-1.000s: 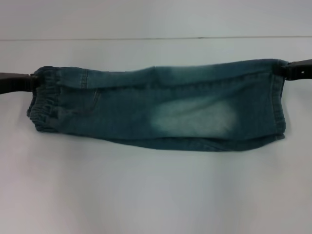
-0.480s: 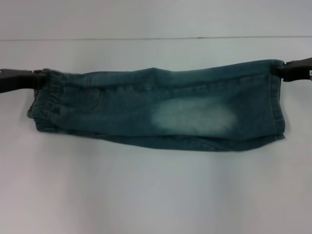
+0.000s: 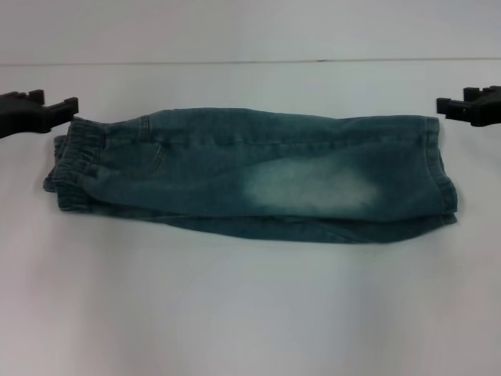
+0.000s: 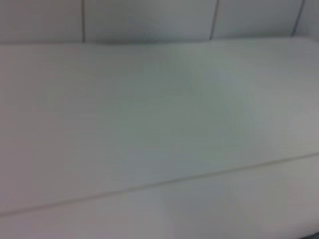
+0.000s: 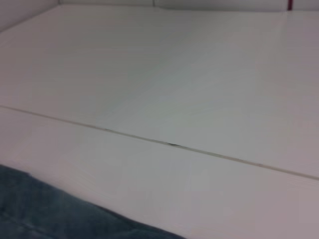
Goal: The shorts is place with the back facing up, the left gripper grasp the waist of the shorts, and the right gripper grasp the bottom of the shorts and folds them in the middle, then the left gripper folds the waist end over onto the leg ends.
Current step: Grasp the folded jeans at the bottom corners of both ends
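Shorts [image 3: 250,176] lie flat on the table [image 3: 250,313], already folded lengthwise, between my two grippers. Left gripper [image 3: 69,106] sits just off the waistband [image 3: 74,160], fingers apart, holding nothing. Right gripper [image 3: 445,106] sits just off the leg hems [image 3: 440,176], also apart and empty. Denim looks soft, floppy, light; I'd pinch the elastic waistband corner nearest the left gripper. No readable labels or writing.
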You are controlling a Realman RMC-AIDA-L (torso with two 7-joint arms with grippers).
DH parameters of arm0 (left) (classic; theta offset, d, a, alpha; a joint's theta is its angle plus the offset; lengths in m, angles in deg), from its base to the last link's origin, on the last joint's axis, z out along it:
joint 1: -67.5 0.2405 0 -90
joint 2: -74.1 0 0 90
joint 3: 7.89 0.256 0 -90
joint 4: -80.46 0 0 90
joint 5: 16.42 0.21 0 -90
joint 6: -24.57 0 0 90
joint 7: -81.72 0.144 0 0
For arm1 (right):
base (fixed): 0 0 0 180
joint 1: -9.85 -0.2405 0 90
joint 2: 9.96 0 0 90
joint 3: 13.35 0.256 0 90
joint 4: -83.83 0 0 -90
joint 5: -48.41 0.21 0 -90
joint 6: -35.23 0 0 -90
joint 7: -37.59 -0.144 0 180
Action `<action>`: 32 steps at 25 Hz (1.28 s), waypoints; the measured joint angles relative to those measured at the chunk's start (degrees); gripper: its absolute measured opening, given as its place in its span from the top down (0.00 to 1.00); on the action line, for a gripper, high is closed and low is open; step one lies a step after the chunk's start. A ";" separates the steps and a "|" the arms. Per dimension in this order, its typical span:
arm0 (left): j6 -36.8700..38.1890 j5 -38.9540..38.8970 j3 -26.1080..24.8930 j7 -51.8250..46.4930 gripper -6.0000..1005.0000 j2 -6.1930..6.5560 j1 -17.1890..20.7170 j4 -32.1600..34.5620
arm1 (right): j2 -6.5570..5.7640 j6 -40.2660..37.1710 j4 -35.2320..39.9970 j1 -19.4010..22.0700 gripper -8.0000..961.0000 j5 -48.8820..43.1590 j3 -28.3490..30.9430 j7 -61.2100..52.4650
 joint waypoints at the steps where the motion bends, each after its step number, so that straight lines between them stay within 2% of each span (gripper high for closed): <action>1: 2.51 -2.51 -0.14 1.68 0.53 0.43 1.03 0.35 | 0.00 -2.12 0.67 0.72 0.52 1.56 -0.02 1.10; 3: 9.19 -8.02 -0.75 5.64 0.44 1.89 3.87 0.56 | -0.05 -6.14 1.72 2.47 0.42 5.87 0.15 3.85; 5: 15.60 -10.52 -2.67 9.26 0.35 2.82 6.04 0.21 | -0.11 -11.19 2.54 4.43 0.32 10.36 0.20 7.78; 6: 18.31 -10.50 -4.31 11.10 0.32 2.83 6.83 0.12 | -0.11 -13.62 2.82 5.29 0.27 12.42 0.20 9.82; 9: 24.47 -10.26 -7.93 16.02 0.23 2.60 9.21 -0.04 | 0.01 -21.95 2.01 7.22 0.21 16.70 -0.05 17.17; 12: 26.09 -9.70 -8.89 18.65 0.15 2.39 11.46 -0.19 | 0.15 -28.23 -0.55 8.08 0.14 17.38 -0.21 24.08; 17: 21.70 -7.40 -9.07 22.76 0.09 1.18 12.63 -1.70 | 0.22 -32.23 -6.15 8.21 0.04 17.10 -0.28 29.87; 20: 20.14 -7.40 -9.01 23.57 0.07 0.87 12.65 -1.99 | 0.23 -34.04 -8.88 8.35 0.02 17.25 -0.27 32.98; 21: 16.11 -7.51 -8.89 26.24 0.07 -0.33 12.40 -2.76 | 0.23 -34.39 -9.44 8.37 0.03 17.31 -0.26 33.48; 22: 14.47 -7.46 -8.56 27.21 0.07 -0.47 12.02 -3.71 | 0.23 -34.69 -10.11 8.38 0.03 17.38 -0.25 33.66; 32: 5.55 -6.20 -4.77 30.90 0.09 0.08 9.02 -9.45 | 0.38 -35.50 -12.17 7.92 0.03 17.47 -0.26 33.16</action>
